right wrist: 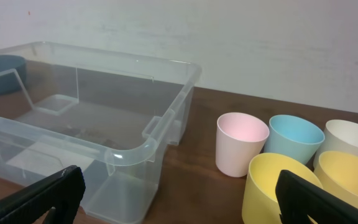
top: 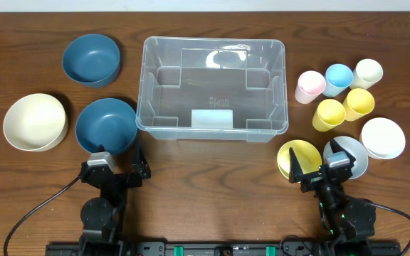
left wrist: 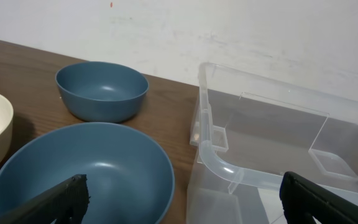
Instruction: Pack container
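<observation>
The clear plastic container [top: 142, 85] stands empty at the table's middle, its pale label facing me. It also shows in the left wrist view [left wrist: 229, 165] and the right wrist view [right wrist: 135, 146]. My left gripper [top: 114, 163] is open and empty near the front edge, just in front of a blue bowl [top: 105, 124]; in its own view the jaws [left wrist: 182, 208] span that bowl [left wrist: 82, 171] and the container's corner. My right gripper [top: 317, 165] is open and empty at the front right, its jaws [right wrist: 179, 205] above a yellow dish and a pale blue dish.
Left of the container are a second blue bowl [top: 91, 58] and a cream bowl [top: 35, 122]. To the right stand pink [top: 309, 87], blue [top: 338, 78], white [top: 367, 72] and two yellow cups [top: 328, 114], a white bowl [top: 383, 137], a yellow dish [top: 299, 158] and a pale blue dish [top: 351, 153].
</observation>
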`<state>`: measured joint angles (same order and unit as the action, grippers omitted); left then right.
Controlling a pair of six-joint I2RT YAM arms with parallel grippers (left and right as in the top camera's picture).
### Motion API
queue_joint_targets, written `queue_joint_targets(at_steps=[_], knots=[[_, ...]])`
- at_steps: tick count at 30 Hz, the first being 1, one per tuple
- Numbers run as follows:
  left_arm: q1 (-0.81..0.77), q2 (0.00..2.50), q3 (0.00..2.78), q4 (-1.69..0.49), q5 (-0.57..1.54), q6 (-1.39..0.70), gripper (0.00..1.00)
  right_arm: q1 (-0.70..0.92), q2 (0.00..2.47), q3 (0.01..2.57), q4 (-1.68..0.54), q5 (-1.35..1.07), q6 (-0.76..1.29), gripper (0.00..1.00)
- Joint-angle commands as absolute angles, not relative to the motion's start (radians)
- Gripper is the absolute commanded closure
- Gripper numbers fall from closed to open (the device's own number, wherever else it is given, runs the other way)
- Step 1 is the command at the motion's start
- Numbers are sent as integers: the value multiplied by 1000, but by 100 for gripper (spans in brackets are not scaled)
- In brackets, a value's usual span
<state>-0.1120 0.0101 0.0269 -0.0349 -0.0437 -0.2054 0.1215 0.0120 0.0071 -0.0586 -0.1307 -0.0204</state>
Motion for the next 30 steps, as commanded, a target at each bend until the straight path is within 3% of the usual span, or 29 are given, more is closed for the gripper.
queue_joint_targets(at_steps=[1, 20, 24, 30], knots=[[-105, 4, 4, -70, -52, -192, 2, 103, 6, 6, -64, -121, -39, 1], [-105, 4, 4, -70, -52, -192, 2, 103, 6, 6, -60, -16, -57, 1], [-105, 4, 4, -70, -52, -192, 2, 103, 6, 12, 4, -100, 10, 1], [-105, 4, 4, -70, -52, -192, 2, 103, 52, 172, 14, -109, 86, 1]])
